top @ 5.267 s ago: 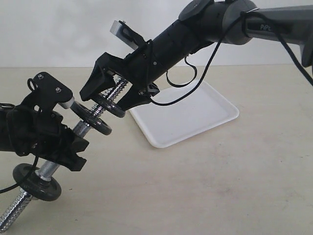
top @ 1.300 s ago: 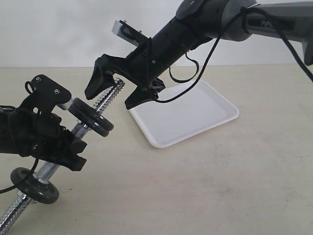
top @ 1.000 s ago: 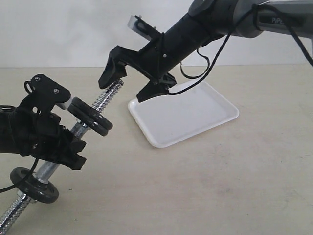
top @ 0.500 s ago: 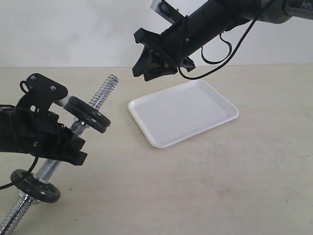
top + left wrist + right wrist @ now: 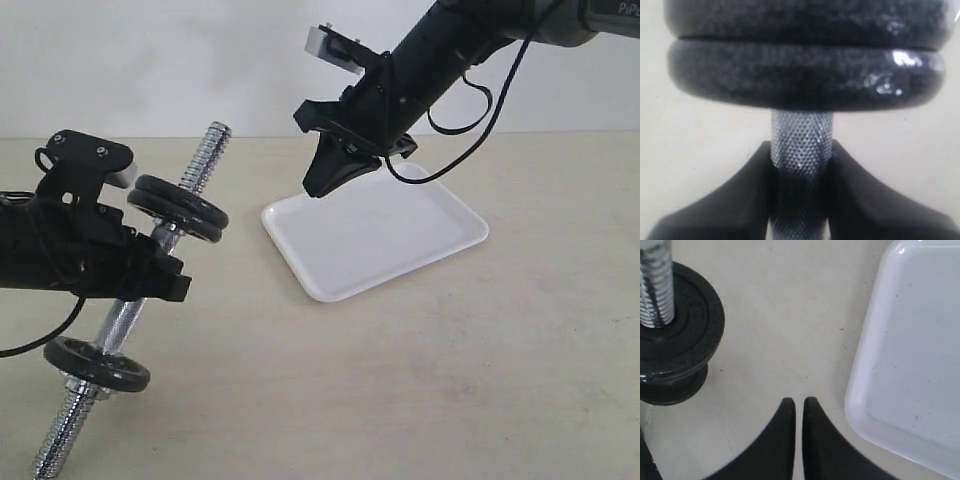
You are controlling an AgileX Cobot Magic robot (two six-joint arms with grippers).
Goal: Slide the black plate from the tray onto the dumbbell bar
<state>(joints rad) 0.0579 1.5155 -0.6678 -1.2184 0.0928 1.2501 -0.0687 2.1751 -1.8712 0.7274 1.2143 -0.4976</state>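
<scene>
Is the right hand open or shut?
Shut. On the right hand, the jaws nearly touch and nothing is between them.

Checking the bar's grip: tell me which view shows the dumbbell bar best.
The exterior view: the dumbbell bar shows tilted, end to end, in the left gripper. The left wrist view shows only its knurled middle between the fingers, below the black discs; the right wrist view, only a threaded end through them.

The dumbbell bar (image 5: 125, 320) is slanting at the left, with the black plate (image 5: 175, 195) sitting on its upper part and another disc (image 5: 97, 364) lower down. The tray (image 5: 400, 235) is lying on the table (image 5: 450, 380) to the right, farther back.
</scene>
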